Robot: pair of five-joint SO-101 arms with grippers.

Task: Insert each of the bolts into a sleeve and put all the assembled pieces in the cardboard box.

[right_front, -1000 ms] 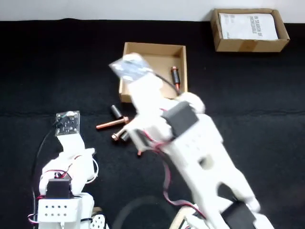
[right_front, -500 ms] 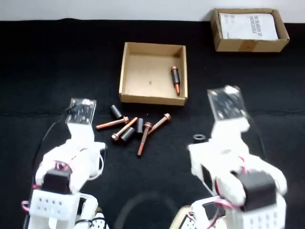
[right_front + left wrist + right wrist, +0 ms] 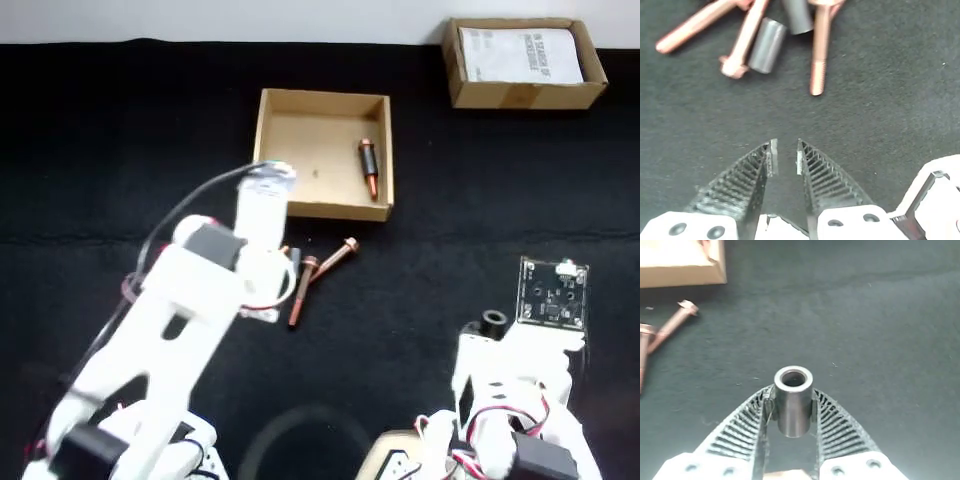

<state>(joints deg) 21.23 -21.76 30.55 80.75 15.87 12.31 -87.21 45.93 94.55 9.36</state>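
In the high view the left arm (image 3: 190, 300) stretches from the lower left corner to the centre of the frame. Its wrist end is over the loose parts on the black table (image 3: 120, 130), just below the cardboard box (image 3: 268, 150). The left wrist view shows the left gripper (image 3: 785, 156) above bare cloth, its fingers slightly parted — a narrow gap with nothing between them. Ahead of the fingertips lies a cluster of parts:

- an outer bolt (image 3: 695, 22);
- a middle bolt (image 3: 742, 42) touching a grey sleeve (image 3: 767, 45);
- a darker sleeve (image 3: 797, 15);
- a near bolt (image 3: 819, 50), its threaded end toward the gripper.

In the high view a slanted bolt (image 3: 337, 256) lies just below the box's lower right corner.

The right arm (image 3: 520, 400) sits in the lower right of the high view, well apart from the cluster. The right gripper (image 3: 792, 392) is clenched on a held sleeve (image 3: 793, 415), which stands between the fingers with its open bore toward the wrist camera.

Inside the cardboard box one assembled piece (image 3: 369, 165) — a copper bolt through a dark sleeve — lies near the right wall. At the upper right of the high view a second box (image 3: 455, 70) holds a white printed sheet (image 3: 520, 55).
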